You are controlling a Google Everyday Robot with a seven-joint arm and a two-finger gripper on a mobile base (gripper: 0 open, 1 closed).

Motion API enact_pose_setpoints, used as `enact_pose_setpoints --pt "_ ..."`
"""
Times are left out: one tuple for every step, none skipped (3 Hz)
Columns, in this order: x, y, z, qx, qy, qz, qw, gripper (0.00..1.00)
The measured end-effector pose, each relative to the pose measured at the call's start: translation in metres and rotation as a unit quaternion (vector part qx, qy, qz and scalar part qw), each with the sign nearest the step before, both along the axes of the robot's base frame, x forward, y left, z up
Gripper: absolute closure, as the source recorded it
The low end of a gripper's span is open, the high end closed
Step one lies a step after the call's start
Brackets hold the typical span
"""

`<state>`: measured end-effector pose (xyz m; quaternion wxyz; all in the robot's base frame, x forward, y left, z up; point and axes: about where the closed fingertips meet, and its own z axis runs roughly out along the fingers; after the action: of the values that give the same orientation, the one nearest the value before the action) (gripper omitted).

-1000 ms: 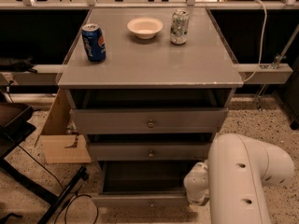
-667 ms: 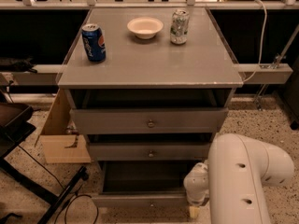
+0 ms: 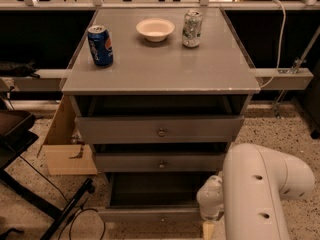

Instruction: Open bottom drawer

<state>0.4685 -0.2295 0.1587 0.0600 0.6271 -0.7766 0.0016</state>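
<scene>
The bottom drawer is the lowest of three grey drawers in the cabinet. It stands pulled out, with its dark tray open to view and a small round knob at the centre of its slim front. My gripper hangs at the end of the white arm, at the lower right. It is right beside the right end of the drawer front, low near the floor. I cannot tell whether it touches the drawer.
The top drawer and middle drawer are slightly pulled out. On the cabinet top stand a blue Pepsi can, a white bowl and a silver can. A cardboard box and a black chair base are on the left.
</scene>
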Motion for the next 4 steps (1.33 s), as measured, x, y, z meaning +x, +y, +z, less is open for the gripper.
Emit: enact_pose_setpoints --pt "0.003 0.003 0.002 0.008 0.001 0.006 1.0000 0.00" --pt "0.012 0.023 0.001 0.044 0.005 0.017 0.9989 0.00" --pt "0.014 0.059 -0.002 0.096 0.015 0.061 0.9934 0.00" --pt "0.013 0.059 -0.003 0.100 0.015 0.099 0.9900 0.00"
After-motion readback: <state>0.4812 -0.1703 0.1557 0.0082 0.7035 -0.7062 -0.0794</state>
